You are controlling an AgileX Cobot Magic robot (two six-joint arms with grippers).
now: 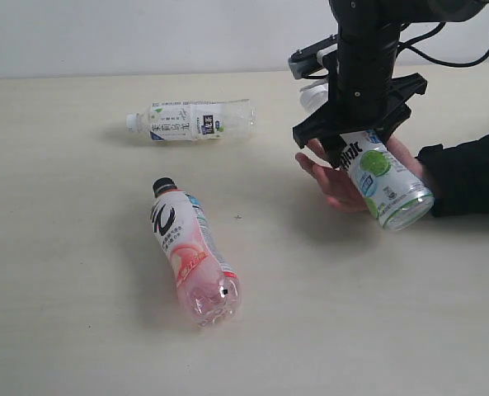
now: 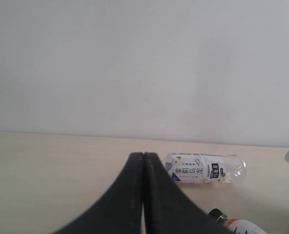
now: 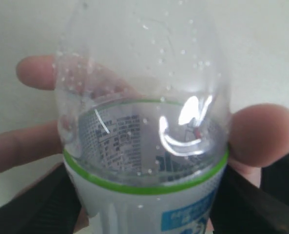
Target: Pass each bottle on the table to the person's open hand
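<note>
Your right gripper [image 1: 353, 139] is clamped across the green-label bottle [image 1: 386, 183], one dark finger on each side of its label. The bottle hangs tilted, its clear base the lowest part. It sits right in the person's open hand [image 1: 333, 183], palm up beneath it. In the right wrist view the person's fingers [image 3: 261, 134] show on both sides of the bottle's clear lower part.

Your left gripper [image 2: 143, 195] is closed on nothing, its fingers pressed flat together.

On the table [image 1: 79, 313], the pink-and-white bottle [image 1: 193, 256] lies on its side, well apart from your right gripper. The white-label bottle [image 1: 190, 121] lies beyond it.
</note>
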